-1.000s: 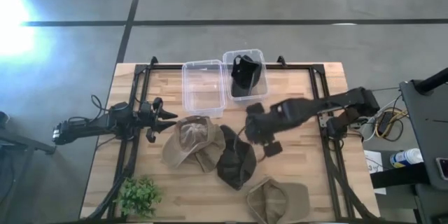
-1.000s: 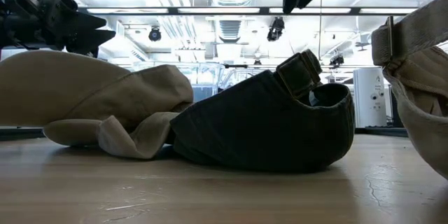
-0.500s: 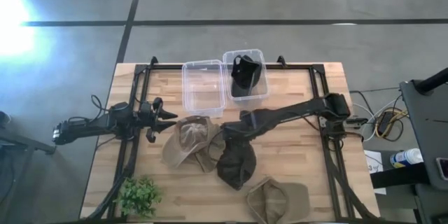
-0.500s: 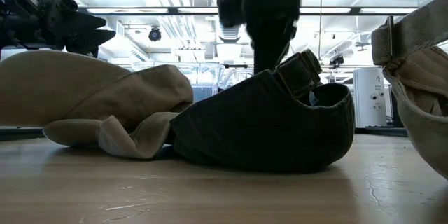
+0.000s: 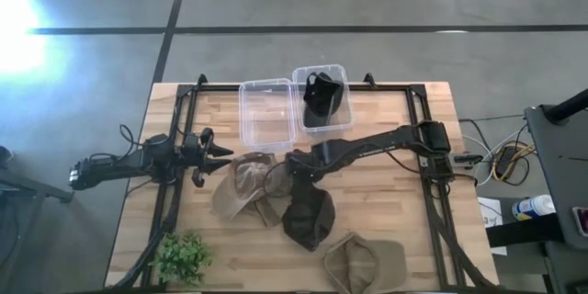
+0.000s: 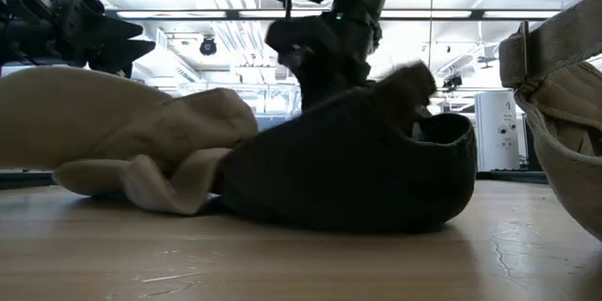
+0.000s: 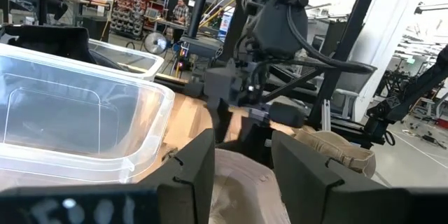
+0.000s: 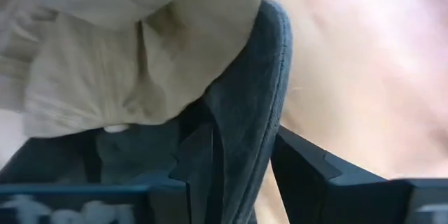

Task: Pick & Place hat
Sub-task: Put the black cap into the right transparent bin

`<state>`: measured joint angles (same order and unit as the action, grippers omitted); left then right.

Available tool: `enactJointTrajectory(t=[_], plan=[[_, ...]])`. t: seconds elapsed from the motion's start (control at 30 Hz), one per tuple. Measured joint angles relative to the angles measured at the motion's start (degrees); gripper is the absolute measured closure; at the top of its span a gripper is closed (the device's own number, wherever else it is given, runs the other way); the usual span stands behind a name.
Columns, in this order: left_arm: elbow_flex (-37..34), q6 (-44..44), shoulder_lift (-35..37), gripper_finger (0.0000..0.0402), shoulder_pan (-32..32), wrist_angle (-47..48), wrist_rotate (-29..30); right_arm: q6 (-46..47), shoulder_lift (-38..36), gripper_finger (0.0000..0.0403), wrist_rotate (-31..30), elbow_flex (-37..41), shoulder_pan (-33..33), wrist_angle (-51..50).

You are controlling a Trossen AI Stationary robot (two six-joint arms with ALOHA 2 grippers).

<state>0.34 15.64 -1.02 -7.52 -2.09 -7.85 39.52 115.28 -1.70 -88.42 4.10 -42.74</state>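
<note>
A dark olive hat (image 5: 308,219) lies mid-table, its far rim against a tan bucket hat (image 5: 241,188) on its left. My right gripper (image 5: 292,169) is down at that rim, open, with the rim (image 8: 241,122) running between its fingers. In the low view it (image 6: 324,61) stands over the dark hat (image 6: 357,174). My left gripper (image 5: 220,153) waits open at the tan hat's far left edge; the left wrist view shows tan cloth (image 7: 238,182) below its fingers. A black hat (image 5: 322,96) lies in the right clear bin. My right gripper comes slanting down from the table's right and far side at the dark hat's far rim (image 8: 245,140), one finger on either side of it. The rim lies against the inner side of one finger (image 8: 199,161). The hat rests on the table.
An empty clear bin (image 5: 266,115) stands beside the bin holding the black hat (image 5: 342,101) at the far edge. A second tan cap (image 5: 363,262) lies at the near edge, and a small green plant (image 5: 182,257) sits near-left. Bare wood shows on the table's right side.
My right gripper has swept from right of centre toward the table's left and come down onto the dark hat's far rim. The dark hat's strap end and the tan hat's nearby brim have been nudged and changed shape.
</note>
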Motion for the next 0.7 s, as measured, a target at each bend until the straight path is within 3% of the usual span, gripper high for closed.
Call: enactJointTrajectory(t=[0.17,0.43,0.57,0.7], plan=[[0.0,0.0,0.0,0.0266,0.0,0.0,0.0,2.9,0.0,0.0296,4.6,1.2,-0.9,4.0],[0.0,0.0,0.0,0.0266,0.0,0.0,0.0,4.2,0.0,0.0385,6.8,4.1,-1.0,4.6],[0.0,0.0,0.0,0.0266,0.0,0.0,0.0,3.4,-1.3,0.0389,4.8,4.1,-0.9,3.8],[0.0,0.0,0.0,0.0266,0.0,0.0,0.0,2.7,-7.7,0.0390,-2.3,3.4,-0.8,-0.3]])
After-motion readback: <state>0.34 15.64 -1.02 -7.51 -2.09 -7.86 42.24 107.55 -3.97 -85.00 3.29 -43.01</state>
